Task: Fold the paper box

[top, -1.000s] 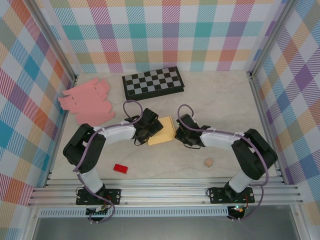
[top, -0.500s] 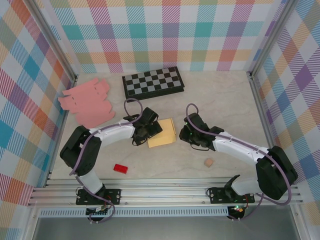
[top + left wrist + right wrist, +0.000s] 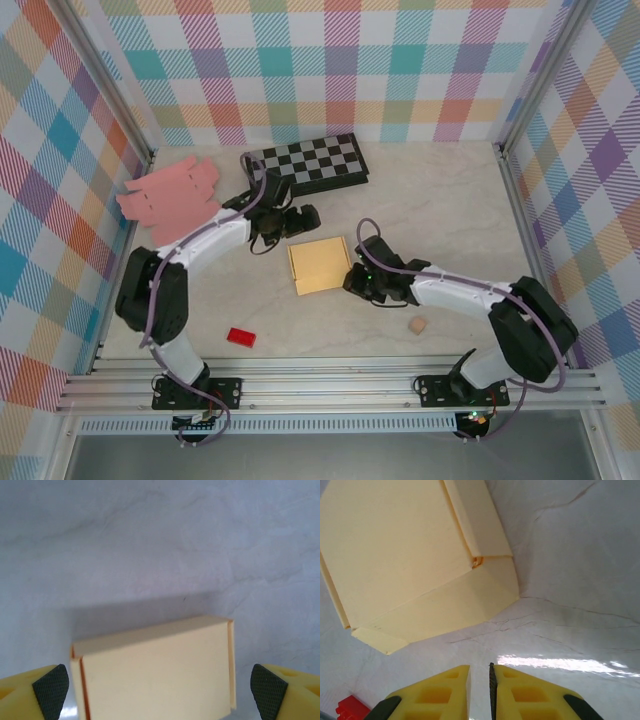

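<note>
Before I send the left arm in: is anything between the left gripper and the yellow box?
Nothing visible. The left gripper hangs open just past the yellow box's far edge, with a strip of bare table between them. The right gripper, slightly open, sits near the box's right side, off that path.

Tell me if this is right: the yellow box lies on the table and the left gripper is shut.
Not quite. The left gripper is wide open, as the left wrist view shows; the yellow box does lie on the table.
</note>
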Controlling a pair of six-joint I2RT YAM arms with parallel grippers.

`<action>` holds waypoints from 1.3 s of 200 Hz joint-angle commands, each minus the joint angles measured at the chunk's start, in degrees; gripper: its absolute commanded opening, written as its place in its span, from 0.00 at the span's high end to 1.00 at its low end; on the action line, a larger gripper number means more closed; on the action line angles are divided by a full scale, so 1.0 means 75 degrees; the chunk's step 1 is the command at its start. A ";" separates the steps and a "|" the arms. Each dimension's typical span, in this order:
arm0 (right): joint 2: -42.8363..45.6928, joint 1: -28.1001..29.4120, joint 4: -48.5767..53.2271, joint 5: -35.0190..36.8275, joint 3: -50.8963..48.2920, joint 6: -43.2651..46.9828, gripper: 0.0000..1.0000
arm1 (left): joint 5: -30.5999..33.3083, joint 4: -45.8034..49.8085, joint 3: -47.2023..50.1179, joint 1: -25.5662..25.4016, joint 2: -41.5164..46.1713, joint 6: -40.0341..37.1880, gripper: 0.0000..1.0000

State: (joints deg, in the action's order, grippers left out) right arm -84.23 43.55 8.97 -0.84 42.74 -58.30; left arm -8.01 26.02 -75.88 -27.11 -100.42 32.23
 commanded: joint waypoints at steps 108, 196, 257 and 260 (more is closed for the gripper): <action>-0.1501 -0.0273 -0.1160 0.0300 0.0724 0.0355 0.81 | -0.1607 -0.0715 0.0027 0.0289 -0.1598 -0.0428 0.11; -0.2940 -0.1025 -0.1581 -0.1074 0.1945 0.0945 0.81 | -0.1489 -0.1141 0.1328 -0.0210 -0.0980 0.0799 0.11; -0.2178 -0.1225 -0.0140 -0.0833 0.1797 0.1176 0.81 | 0.0028 -0.0338 0.1537 -0.0079 -0.0192 0.1202 0.10; -0.2112 -0.1225 -0.0071 -0.0842 0.1765 0.1180 0.81 | 0.0056 -0.0336 0.1569 -0.0068 -0.0147 0.1233 0.09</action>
State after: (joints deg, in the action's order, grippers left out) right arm -104.68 34.85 2.46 -5.74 56.36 -51.31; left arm -12.08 18.92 -66.15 -27.68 -105.47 38.87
